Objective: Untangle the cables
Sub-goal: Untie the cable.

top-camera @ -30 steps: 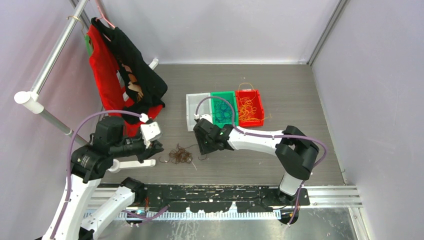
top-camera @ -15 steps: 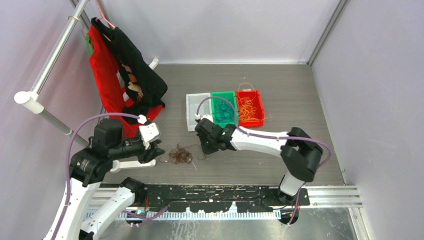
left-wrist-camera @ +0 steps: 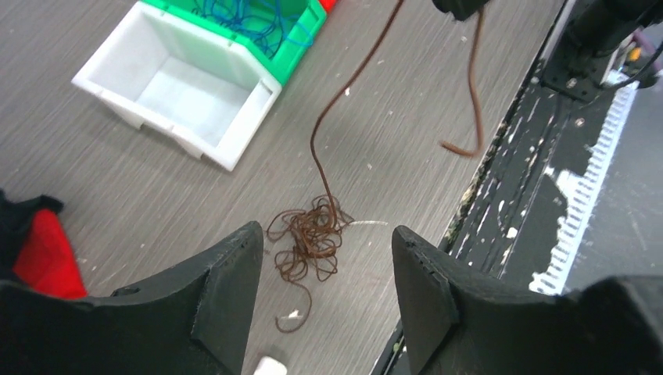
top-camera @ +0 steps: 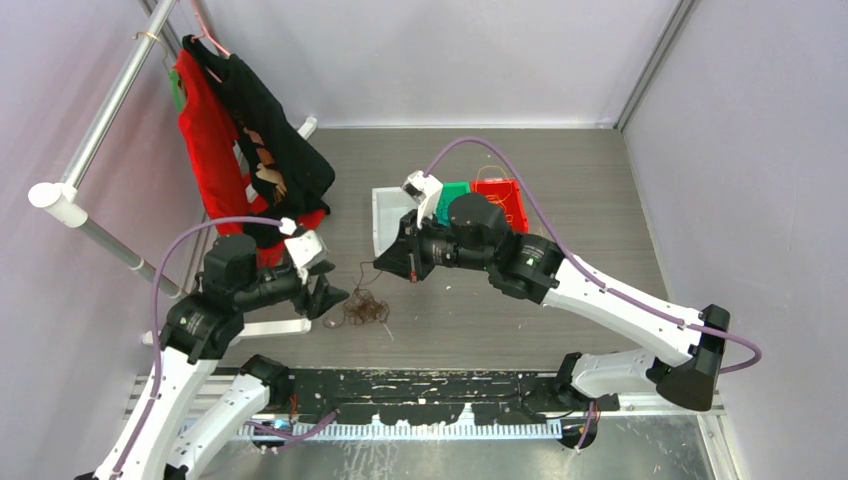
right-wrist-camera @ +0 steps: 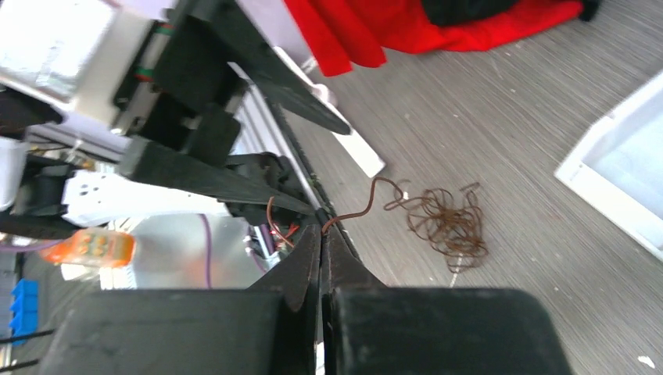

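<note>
The cables left on the table are a small dark-brown tangle, also seen in the left wrist view and the right wrist view. My right gripper is raised above and right of the tangle, shut on one brown strand. That strand runs in a slack curve from the jaws down into the tangle, with a loose end hanging. My left gripper is open and empty, raised well above the table near the tangle's left edge, and its fingers frame the tangle. Blue cables lie in the green bin.
A white bin, a green bin and a red bin with orange cables stand in a row behind the right arm, partly hidden. Red and black clothes hang on a rack at the left. The black rail runs along the near edge.
My right arm has lifted up and back from the table, pulling a brown strand up out of the tangle. My left gripper has moved right, closer to the tangle.
</note>
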